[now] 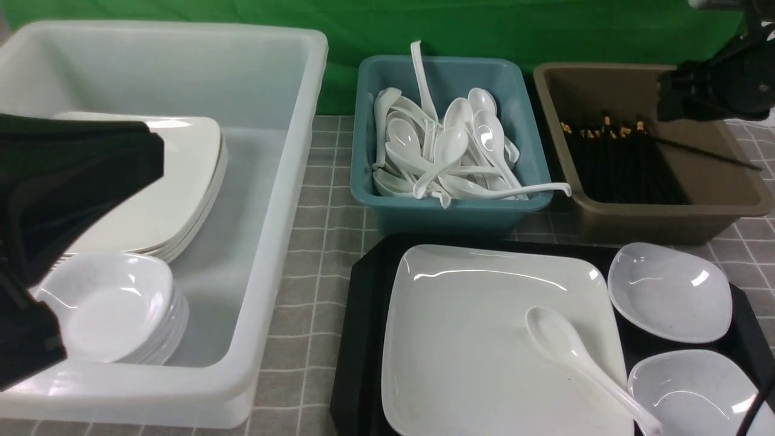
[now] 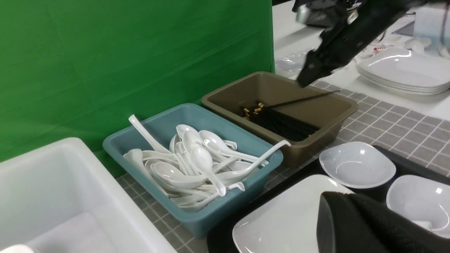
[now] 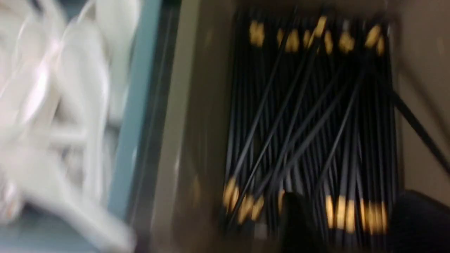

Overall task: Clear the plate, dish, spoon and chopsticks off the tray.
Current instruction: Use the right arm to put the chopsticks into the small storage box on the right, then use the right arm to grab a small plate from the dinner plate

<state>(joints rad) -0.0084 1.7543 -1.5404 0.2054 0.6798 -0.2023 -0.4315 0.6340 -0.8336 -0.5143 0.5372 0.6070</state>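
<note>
the loose black chopstick (image 1: 708, 152) lies slanted in the rectangular brown plastic bin (image 1: 654, 225) just beyond the far right corner of the black tray (image 1: 363, 339). one end sits on the bundle of gold-tipped chopsticks inside and the other is propped on the bin's right rim. no chopsticks show on the tray.

the right gripper (image 1: 665, 97) hangs above that bin. in its blurred wrist view the fingers stand well apart with nothing between them, so it looks wide and empty. a good finish would be a straight lift, clear of the propped stick so it isn't flicked out.

on the tray, the square white plate (image 1: 472, 339) fills the left and middle, with the white ceramic spoon (image 1: 581, 363) lying on it. two small white dishes (image 1: 669, 293) line the right side. the spoon likely goes first.

the left gripper (image 1: 91, 157) hovers well left of the tray, shut and empty.
</note>
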